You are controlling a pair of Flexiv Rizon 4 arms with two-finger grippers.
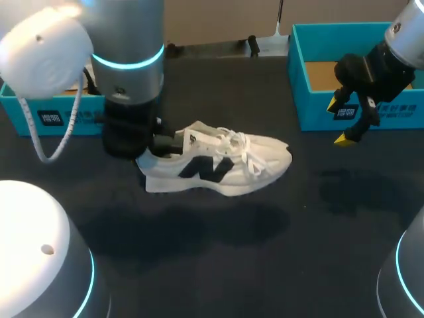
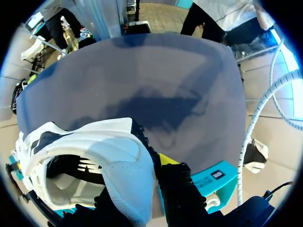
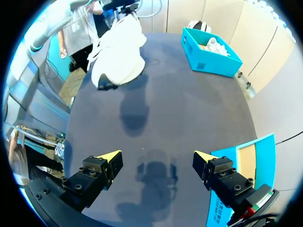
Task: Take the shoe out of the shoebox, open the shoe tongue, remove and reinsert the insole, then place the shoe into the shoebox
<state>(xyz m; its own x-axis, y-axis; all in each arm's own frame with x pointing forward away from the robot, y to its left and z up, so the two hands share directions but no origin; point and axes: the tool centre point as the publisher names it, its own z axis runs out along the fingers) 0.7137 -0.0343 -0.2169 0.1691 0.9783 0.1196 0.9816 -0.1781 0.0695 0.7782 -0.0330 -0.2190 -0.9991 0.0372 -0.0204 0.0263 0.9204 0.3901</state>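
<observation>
A white shoe [image 1: 218, 165] with a dark logo and white laces hangs well above the black table, its shadow lying apart from it. My left gripper [image 1: 156, 149] is shut on its heel. In the left wrist view one yellow fingertip [image 2: 165, 158] presses the outside of the heel [image 2: 120, 163], and the other finger is hidden inside the shoe. My right gripper [image 1: 339, 121] hovers open and empty in front of the teal shoebox [image 1: 318, 112]. From the right wrist view the shoe [image 3: 118, 56] is far ahead of the open right gripper [image 3: 156, 161].
A second teal box [image 1: 66, 118] with white paper in it stands at the back left, behind my left arm; it shows as the teal box [image 3: 210, 52] in the right wrist view. The shoebox wall [image 3: 236, 182] is close beside one right finger. The table [image 1: 265, 265] is black.
</observation>
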